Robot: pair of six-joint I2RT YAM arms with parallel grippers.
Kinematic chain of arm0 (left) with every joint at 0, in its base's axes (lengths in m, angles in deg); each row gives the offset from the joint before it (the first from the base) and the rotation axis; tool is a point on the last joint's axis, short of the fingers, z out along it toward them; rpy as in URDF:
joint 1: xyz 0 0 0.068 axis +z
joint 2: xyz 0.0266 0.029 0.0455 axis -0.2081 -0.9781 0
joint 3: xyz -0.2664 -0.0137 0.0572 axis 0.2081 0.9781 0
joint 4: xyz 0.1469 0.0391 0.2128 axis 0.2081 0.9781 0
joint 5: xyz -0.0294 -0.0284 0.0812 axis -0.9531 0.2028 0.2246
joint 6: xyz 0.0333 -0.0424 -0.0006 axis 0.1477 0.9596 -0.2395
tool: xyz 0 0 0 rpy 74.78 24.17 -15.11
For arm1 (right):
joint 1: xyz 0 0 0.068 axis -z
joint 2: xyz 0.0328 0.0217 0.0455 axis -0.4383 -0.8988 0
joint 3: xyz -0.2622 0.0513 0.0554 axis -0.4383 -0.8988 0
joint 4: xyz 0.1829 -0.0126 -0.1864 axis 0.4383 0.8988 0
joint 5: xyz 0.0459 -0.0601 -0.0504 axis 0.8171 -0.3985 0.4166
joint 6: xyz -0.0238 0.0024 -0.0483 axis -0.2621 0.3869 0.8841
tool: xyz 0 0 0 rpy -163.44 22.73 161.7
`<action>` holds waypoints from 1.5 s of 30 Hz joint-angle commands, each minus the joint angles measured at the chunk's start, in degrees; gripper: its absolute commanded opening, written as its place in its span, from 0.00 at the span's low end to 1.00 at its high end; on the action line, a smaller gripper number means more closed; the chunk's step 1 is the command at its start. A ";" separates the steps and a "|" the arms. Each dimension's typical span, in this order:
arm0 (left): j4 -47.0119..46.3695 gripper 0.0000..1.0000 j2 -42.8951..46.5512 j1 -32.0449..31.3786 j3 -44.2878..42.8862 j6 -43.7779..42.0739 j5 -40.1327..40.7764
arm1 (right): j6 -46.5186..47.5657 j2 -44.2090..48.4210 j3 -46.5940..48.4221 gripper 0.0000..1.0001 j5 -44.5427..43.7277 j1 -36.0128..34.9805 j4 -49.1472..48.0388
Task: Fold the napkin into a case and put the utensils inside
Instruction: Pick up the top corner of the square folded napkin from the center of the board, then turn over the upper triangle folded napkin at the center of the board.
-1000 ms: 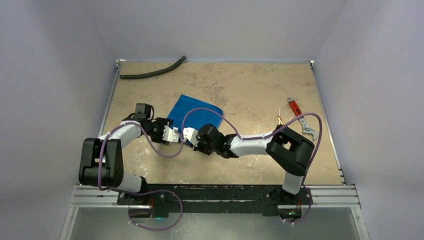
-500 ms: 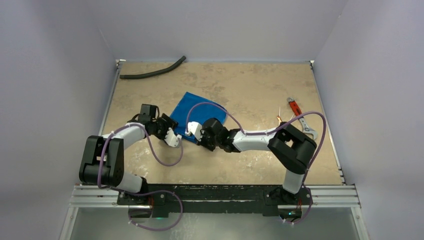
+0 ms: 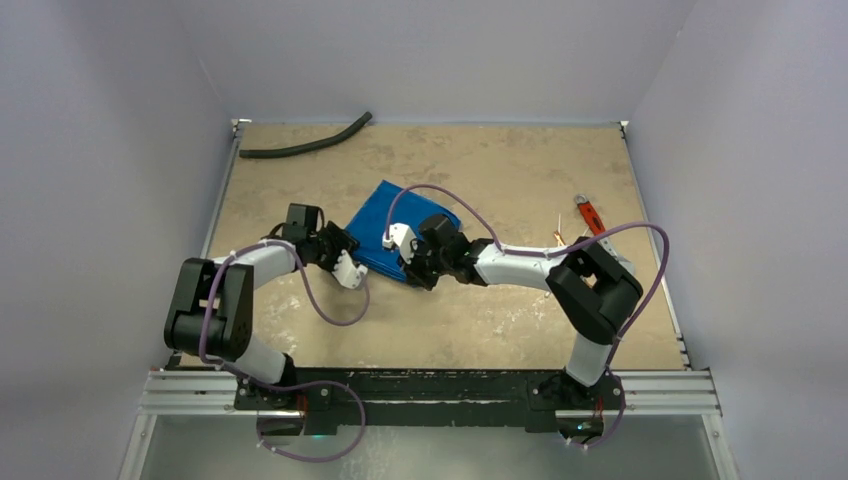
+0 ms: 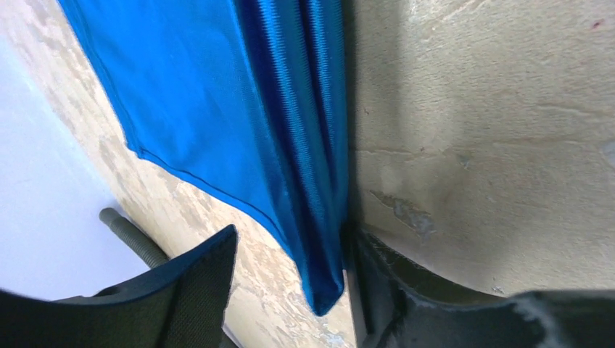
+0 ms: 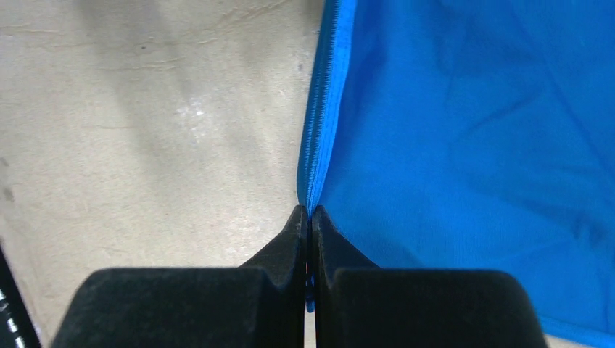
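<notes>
The work is at the folding step, I think, and at its beginning. The bright royal-blue cloth napkin lies, its near edge partly raised, on the beige mottled bench, a little left of the middle, turned like a diamond. It does not have the shape of a case yet.

The right fingers are closed tightly on the near hem of the napkin; the wrist view shows the thin blue edge going in between the two black tips. The left fingers stand apart, with the near-left corner of the napkin between them. One finger is just beside the hem, but I see no grip there.

The slim copper-and-silver metal utensils lie well apart on the right side of the bench, next to a grey wrench with a red handle. They are small in the top view and I cannot count them. A black curved hose rests at the far left edge and has no part in the task.

In my judgement, the next move asks the left fingers to close on their corner. Then both arms should lift the near edge higher together and carry it over the cloth. If only one side is held, the thin fabric may twist or slip, and the fold would come out uneven.
</notes>
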 commanded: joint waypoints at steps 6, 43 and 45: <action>16.34 0.05 -7.68 -3.32 -0.29 9.20 5.40 | -1.75 3.04 1.78 0.00 6.05 1.41 1.88; 54.89 0.00 -0.04 -9.92 -34.91 57.64 -1.59 | -21.68 24.04 -5.36 0.00 12.26 7.12 4.99; 49.94 0.00 -9.46 -9.92 -37.42 62.92 4.93 | -18.66 17.78 -3.48 0.00 10.82 10.84 5.84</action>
